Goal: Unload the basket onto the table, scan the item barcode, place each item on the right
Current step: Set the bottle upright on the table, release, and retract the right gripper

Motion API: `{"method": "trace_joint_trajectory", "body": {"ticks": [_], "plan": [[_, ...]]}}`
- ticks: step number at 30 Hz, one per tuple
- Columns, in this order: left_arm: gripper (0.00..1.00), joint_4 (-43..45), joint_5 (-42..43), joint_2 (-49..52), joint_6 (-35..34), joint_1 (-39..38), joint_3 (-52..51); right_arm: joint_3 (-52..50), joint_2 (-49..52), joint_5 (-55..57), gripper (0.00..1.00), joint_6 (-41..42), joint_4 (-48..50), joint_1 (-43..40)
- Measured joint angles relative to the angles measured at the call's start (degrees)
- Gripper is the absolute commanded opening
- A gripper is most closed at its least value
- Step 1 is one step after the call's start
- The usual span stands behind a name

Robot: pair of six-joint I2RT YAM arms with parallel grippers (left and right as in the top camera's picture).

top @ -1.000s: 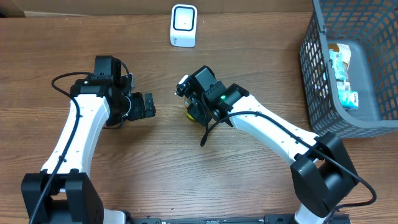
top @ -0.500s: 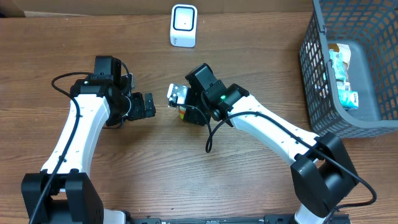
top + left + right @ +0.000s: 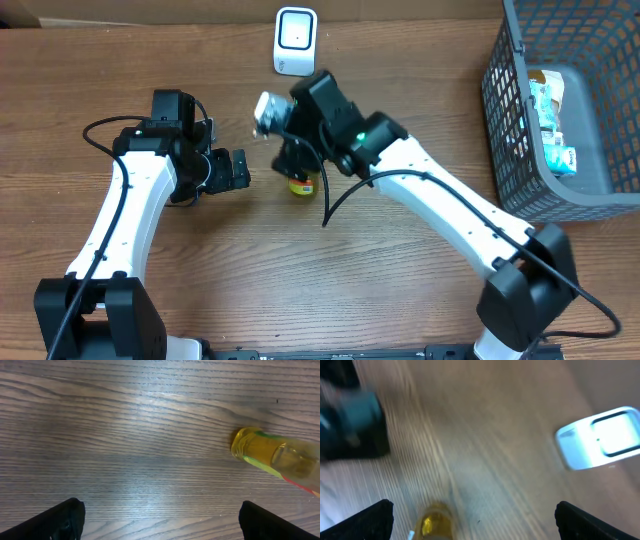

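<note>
The item is a small yellow bottle [image 3: 300, 185] with a green and red label, resting on the wooden table between the two arms. My right gripper [image 3: 297, 158] hangs open just above it and holds nothing. In the right wrist view the bottle [image 3: 435, 522] shows blurred, low between the wide-apart fingers of the right gripper [image 3: 472, 512]. The white barcode scanner [image 3: 295, 40] stands at the back of the table and also appears in the right wrist view [image 3: 600, 440]. My left gripper [image 3: 234, 170] is open and empty, left of the bottle [image 3: 275, 455].
A grey mesh basket [image 3: 500, 110] at the right edge holds a few packages [image 3: 552, 115]. The table's far edge lies just behind the scanner. The left arm's gripper shows as a dark blur [image 3: 350, 425] in the right wrist view.
My right gripper opened and let go of the yellow bottle, then rose and drew back toward the scanner. The bottle stays on the table. The left arm has not moved.
</note>
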Motion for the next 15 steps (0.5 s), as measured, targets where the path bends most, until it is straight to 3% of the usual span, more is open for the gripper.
{"method": "trace_joint_trajectory", "body": {"ticks": [6, 11, 15], "plan": [[1.0, 4.3, 0.0, 0.0, 0.0, 0.0, 0.0, 5.4, -3.8, -0.4, 1.0, 10.2, -5.6, -1.4], [1.0, 9.9, 0.4, 0.0, 0.7, 0.0, 0.0, 5.9, -7.9, -0.6, 1.0, 20.6, -12.1, -9.4], [1.0, 13.2, 4.3, 0.0, 9.9, 0.0, 0.1, 6.1, -9.5, -0.6, 1.0, 25.4, -19.1, -18.3]]}}
